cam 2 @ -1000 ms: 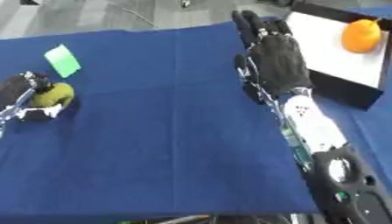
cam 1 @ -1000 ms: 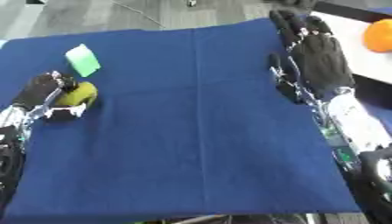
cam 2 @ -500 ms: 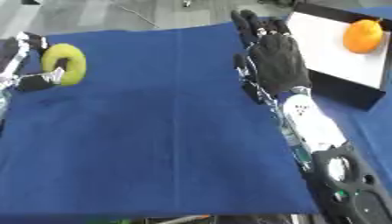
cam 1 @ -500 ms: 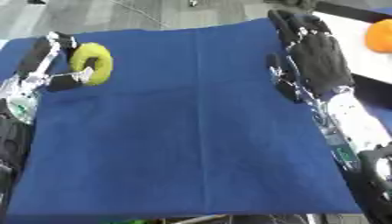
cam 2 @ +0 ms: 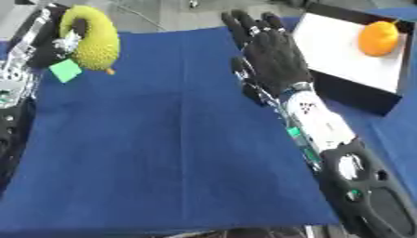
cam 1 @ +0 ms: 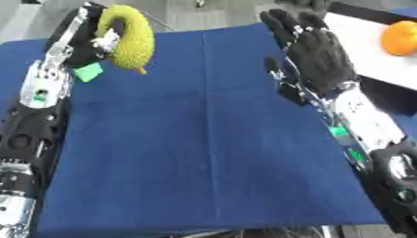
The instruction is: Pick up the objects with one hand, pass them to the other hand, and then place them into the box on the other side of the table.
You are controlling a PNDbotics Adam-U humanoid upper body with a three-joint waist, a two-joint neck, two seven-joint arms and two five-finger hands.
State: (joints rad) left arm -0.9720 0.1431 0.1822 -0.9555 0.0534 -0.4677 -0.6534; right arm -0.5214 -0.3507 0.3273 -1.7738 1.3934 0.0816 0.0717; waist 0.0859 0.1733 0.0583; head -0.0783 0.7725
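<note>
Left hand raised with a yellow-green fruit; right hand flat over the blue cloth.

The left hand (cam 1: 88,39), at the upper left, has its fingers curled round a bumpy, curved yellow-green fruit (cam 1: 130,38), which hangs clear above the blue cloth (cam 1: 204,153) covering the table. A small green block (cam 2: 65,70) lies on the cloth just beside and below the fruit, partly behind the left forearm. The right hand (cam 2: 273,51) is extended over the far middle of the cloth with its fingers straight and spread, holding nothing; it is well apart from the fruit, with bare cloth between the two hands. To the right of this hand stands the box (cam 2: 342,56), white inside with a dark wall, and an orange (cam 2: 380,38) rests in its far part.
</note>
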